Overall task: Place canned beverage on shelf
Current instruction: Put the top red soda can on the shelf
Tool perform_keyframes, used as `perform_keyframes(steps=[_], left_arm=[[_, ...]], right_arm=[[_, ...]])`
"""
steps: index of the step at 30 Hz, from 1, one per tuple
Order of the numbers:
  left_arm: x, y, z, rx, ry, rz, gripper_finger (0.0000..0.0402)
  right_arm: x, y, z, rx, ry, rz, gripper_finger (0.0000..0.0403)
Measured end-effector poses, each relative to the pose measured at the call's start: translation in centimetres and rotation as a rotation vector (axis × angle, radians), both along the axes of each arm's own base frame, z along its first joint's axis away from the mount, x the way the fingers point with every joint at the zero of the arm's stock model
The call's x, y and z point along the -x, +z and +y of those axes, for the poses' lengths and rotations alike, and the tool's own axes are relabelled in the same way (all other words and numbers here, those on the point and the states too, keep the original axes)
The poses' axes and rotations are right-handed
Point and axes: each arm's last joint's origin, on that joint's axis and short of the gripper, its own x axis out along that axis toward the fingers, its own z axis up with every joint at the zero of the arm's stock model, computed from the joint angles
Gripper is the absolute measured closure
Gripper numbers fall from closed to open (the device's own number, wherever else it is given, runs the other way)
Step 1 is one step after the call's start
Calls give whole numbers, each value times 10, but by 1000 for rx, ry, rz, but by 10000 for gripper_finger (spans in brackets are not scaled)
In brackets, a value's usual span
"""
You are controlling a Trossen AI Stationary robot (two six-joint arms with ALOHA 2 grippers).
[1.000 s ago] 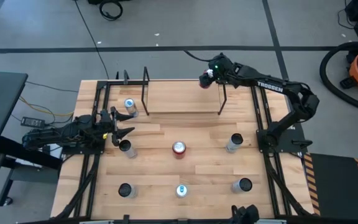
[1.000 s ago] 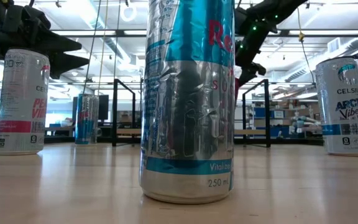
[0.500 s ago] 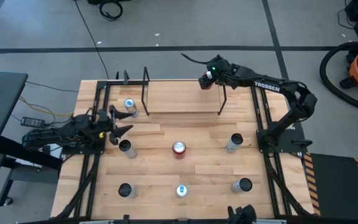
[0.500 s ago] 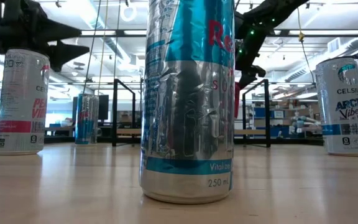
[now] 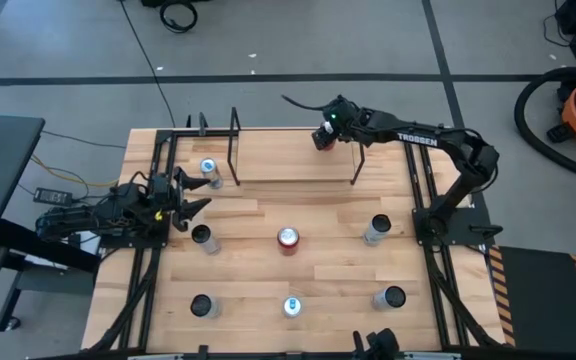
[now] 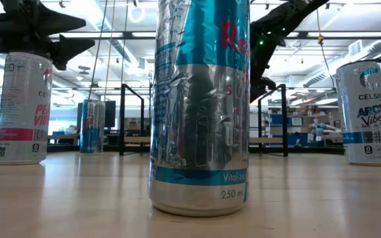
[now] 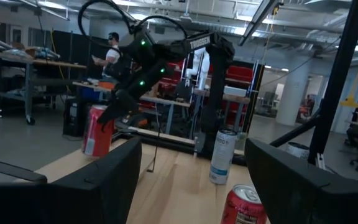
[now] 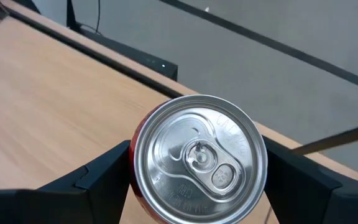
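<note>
A red beverage can (image 8: 197, 155) with a silver top hangs in the air, and my right gripper (image 5: 323, 135) is shut on it. It is above the table's far edge, by the right black wire frame (image 5: 358, 160) of the shelf. The shelf's pale board (image 5: 293, 168) lies between the two frames. From the side, the left wrist view shows the can (image 7: 95, 130) well above the table. My left gripper (image 5: 196, 195) stands open at the table's left side, holding nothing. My right gripper pinches the red can between its two fingers, one on each side of the wall just below the top rim (image 8: 137, 186). The fingers (image 8: 98, 177) come slanting down from the table's right. The can hangs lifted clear, top up and slightly tilted.
Several other cans stand on the tabletop: one by the shelf's left frame (image 5: 208, 170), one near my left gripper (image 5: 203, 238), a red one in the middle (image 5: 288, 238), one at the right (image 5: 376, 230), and three along the near edge (image 5: 292, 306).
My right gripper has carried the red can a little toward the table's left and down, closer to the shelf's board, and the can has stayed held. My left gripper has tipped its fingers upward without changing its opening.
</note>
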Motion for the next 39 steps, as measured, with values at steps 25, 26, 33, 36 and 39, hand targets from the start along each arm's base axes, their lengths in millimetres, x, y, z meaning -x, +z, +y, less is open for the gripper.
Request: perform_keyframes(steps=[25,26,33,36,39], left_arm=[[0,-1,0,12,-2,5,113],[0,-1,0,12,-2,5,113],[0,-1,0,12,-2,5,113],[0,-1,0,12,-2,5,113],[0,-1,0,12,-2,5,113]], right_arm=[[-14,8,-13,-26,90,-14,50],[-14,8,-14,-32,94,-19,49],[-13,9,-19,-18,85,-45,48],[-14,12,-22,0,84,-72,48],[-14,15,-23,-9,103,-92,48]])
